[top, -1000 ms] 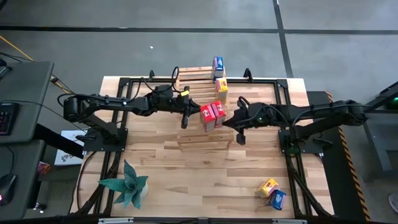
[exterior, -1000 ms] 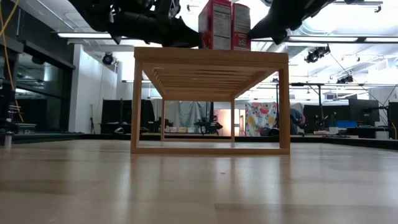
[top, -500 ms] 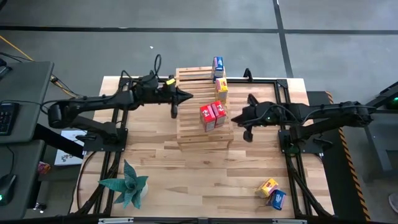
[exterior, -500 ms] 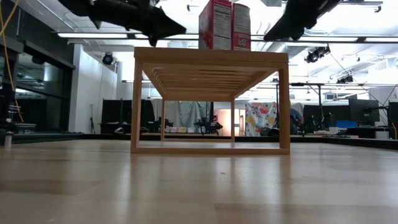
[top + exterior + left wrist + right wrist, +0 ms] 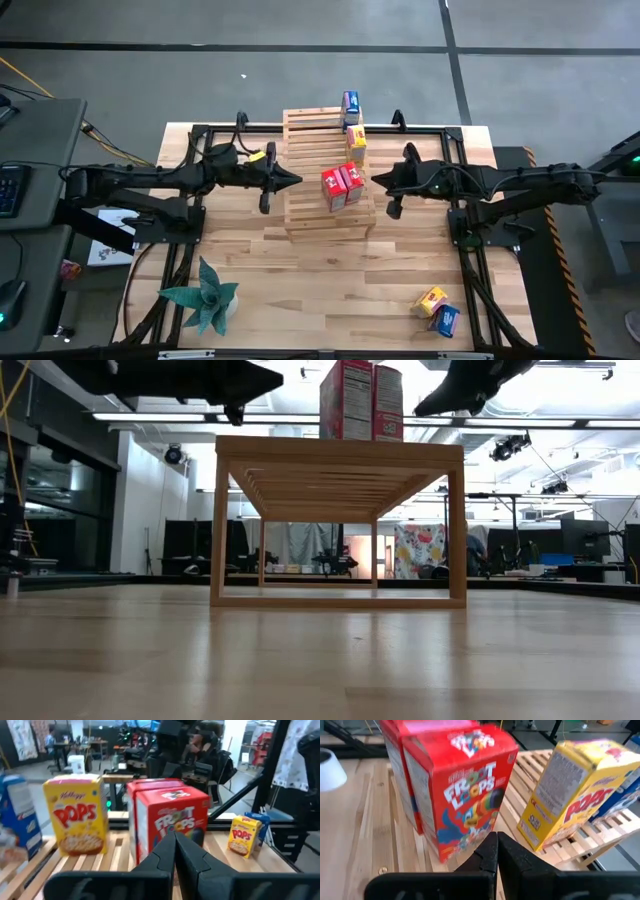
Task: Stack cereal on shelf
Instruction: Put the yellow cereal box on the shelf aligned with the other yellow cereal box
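Two red cereal boxes (image 5: 341,186) stand upright side by side on the near tier of the light-wood rack (image 5: 312,215), also seen in the low view as red boxes (image 5: 360,400) on the rack (image 5: 340,450). A yellow box (image 5: 356,143) and a blue box (image 5: 351,104) stand on its farther tiers. Another yellow box (image 5: 432,299) and blue box (image 5: 447,320) lie on the table near its right near corner. My left gripper (image 5: 296,180) (image 5: 175,840) is shut, just left of the red boxes (image 5: 172,820). My right gripper (image 5: 371,183) (image 5: 495,840) is shut, just right of them (image 5: 465,795). Neither touches a box.
A teal plant (image 5: 205,295) stands near the table's left near corner. Black frame rails (image 5: 455,215) run along the table's left and right sides. Bare tabletop (image 5: 320,280) lies in front of the rack.
My left gripper has drawn back from the red boxes toward the table's left, swinging first toward the far edge and then back. My right gripper has pulled a little to the right and toward the far edge. The red boxes have stayed put on the rack.
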{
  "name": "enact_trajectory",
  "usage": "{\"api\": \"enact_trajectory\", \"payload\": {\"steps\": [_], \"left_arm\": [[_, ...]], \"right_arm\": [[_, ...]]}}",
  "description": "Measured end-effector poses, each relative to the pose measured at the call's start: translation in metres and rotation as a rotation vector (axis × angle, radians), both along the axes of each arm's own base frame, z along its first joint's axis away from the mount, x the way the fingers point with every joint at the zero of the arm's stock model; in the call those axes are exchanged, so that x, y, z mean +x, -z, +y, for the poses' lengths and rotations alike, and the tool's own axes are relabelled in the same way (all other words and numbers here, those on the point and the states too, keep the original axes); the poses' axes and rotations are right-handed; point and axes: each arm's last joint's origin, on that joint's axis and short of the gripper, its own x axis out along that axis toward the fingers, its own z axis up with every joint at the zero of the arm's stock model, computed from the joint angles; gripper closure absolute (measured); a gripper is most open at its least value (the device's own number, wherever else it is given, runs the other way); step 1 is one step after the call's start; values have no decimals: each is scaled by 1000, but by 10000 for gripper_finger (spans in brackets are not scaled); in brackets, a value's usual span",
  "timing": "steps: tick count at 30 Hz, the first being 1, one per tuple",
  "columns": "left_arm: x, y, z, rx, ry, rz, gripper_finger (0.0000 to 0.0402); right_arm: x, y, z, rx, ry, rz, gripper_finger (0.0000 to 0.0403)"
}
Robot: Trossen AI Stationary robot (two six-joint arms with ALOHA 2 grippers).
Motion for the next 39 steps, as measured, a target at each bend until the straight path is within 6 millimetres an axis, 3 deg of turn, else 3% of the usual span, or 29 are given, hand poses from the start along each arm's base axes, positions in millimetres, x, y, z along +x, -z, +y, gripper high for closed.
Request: {"api": "enact_trajectory", "payload": {"steps": [14, 22, 34, 39], "left_arm": [[-1, -6, -3, 24, 14, -27, 402], [-18, -32, 3, 47, -68, -111, 402], [-44, -45, 5, 50, -126, -130, 402], [-45, -46, 5, 44, -127, -130, 401]], "right_arm": [[3, -4, -1, -3, 23, -52, 403], [3, -5, 0, 43, 23, -75, 403], [3, -10, 1, 64, 0, -95, 401], [-2, -34, 3, 190, -27, -86, 352]]}}
